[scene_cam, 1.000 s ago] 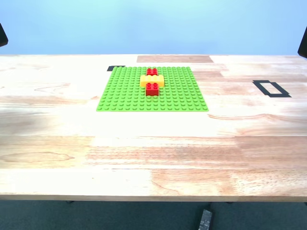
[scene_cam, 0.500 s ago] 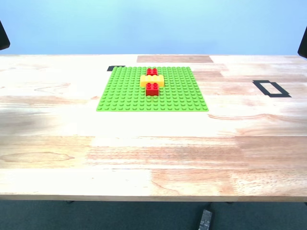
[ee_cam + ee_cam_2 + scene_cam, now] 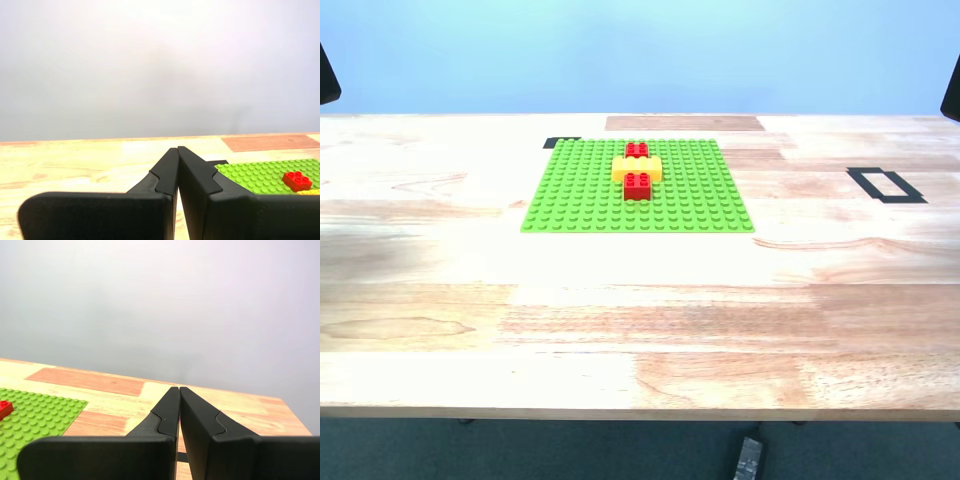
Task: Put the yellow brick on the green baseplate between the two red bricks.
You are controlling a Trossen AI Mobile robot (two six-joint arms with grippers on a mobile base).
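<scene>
1. Both of my grippers hold nothing: my first gripper has its jaws pressed together, and so does my second gripper, each raised above the wooden table.
2. Well apart from both grippers, the green baseplate lies flat on the table's far half.
3. On it, the yellow brick sits crosswise between the two red bricks, touching each of them, one nearer and one farther.
</scene>
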